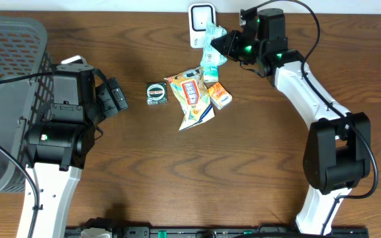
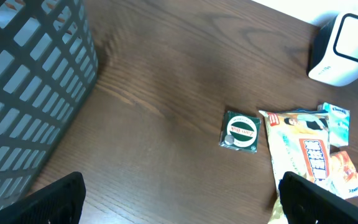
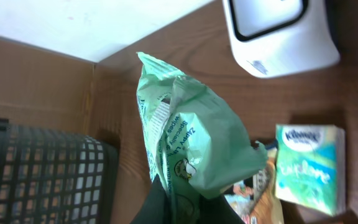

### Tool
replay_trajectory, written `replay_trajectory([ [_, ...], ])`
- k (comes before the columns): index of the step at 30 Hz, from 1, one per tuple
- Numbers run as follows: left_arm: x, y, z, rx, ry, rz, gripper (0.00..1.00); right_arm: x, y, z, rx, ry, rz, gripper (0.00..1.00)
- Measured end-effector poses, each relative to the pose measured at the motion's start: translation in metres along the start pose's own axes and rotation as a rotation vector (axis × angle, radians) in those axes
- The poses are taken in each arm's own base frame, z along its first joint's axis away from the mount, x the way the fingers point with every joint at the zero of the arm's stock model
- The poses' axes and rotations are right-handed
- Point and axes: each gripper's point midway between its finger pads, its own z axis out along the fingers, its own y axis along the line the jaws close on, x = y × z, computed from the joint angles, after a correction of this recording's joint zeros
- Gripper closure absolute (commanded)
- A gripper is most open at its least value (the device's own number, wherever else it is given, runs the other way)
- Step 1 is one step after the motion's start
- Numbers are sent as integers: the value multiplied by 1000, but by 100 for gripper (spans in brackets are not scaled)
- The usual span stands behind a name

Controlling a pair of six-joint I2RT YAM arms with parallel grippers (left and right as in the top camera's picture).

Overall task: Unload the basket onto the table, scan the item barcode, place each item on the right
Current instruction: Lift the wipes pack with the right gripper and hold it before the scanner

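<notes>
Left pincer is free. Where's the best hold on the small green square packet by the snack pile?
Come straight down with the left pincer and pinch the green square packet across the two edges not facing the snack pile. It lies flat, with the pile close beside one edge.

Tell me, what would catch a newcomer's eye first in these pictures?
Probably the pale green packet, pinched in the right gripper and held close by the white scanner at the far edge of the table. Next come the colourful heap of snack packets in the middle, and the big grey mesh basket on the left, beside the open left gripper.
</notes>
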Motion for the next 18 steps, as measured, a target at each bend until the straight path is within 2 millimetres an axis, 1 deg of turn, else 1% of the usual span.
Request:
replay_trajectory([
  [5,0,0,0,0,0,0,2,2,16,1,-23,-4,-77,98],
  [7,0,0,0,0,0,0,2,1,29,-4,-32,-18,-107,98],
  [10,0,0,0,0,0,0,2,-6,59,-25,-60,-58,-149,99],
  [14,0,0,0,0,0,0,2,-9,95,-64,-81,-91,-171,99],
  [16,0,0,0,0,0,0,2,-7,104,-77,-78,-88,-168,99],
  [18,0,0,0,0,0,0,2,-4,106,-82,-75,-83,-164,99],
])
